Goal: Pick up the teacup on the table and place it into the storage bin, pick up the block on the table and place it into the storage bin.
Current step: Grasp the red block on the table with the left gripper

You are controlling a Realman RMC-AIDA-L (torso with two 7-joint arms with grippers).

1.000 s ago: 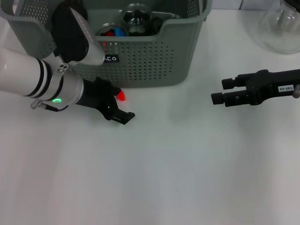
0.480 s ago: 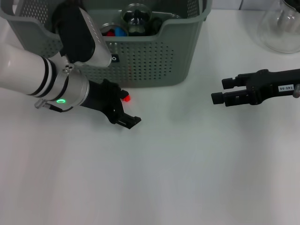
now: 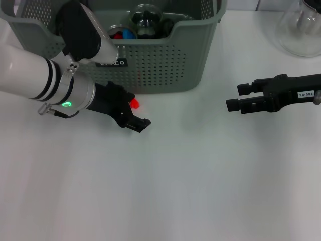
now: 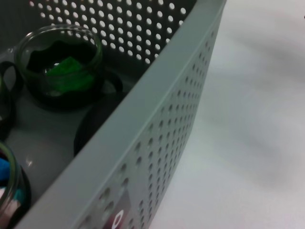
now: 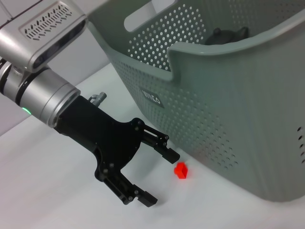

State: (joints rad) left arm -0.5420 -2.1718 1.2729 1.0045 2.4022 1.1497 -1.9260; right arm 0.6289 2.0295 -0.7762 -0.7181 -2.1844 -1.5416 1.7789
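On the white table (image 3: 200, 191), just before the large grey-green perforated plastic storage bin (image 3: 165, 65): small red block (image 5: 181, 170), resting on the surface near the bin's front wall, just beyond the spread fingers of the black left gripper (image 5: 159, 176). Jaws wide open, nothing held. Black right gripper (image 3: 234, 99) parked well apart on the other side, fingers open, empty.

Risks, as judged: block close to the bin wall, easily nudged or flicked aside by an off-centre closure; tiny size, poor purchase.

Count: one block, one bin, two grippers, three glass teacups (image 4: 59, 64) already inside the bin, none on the table.
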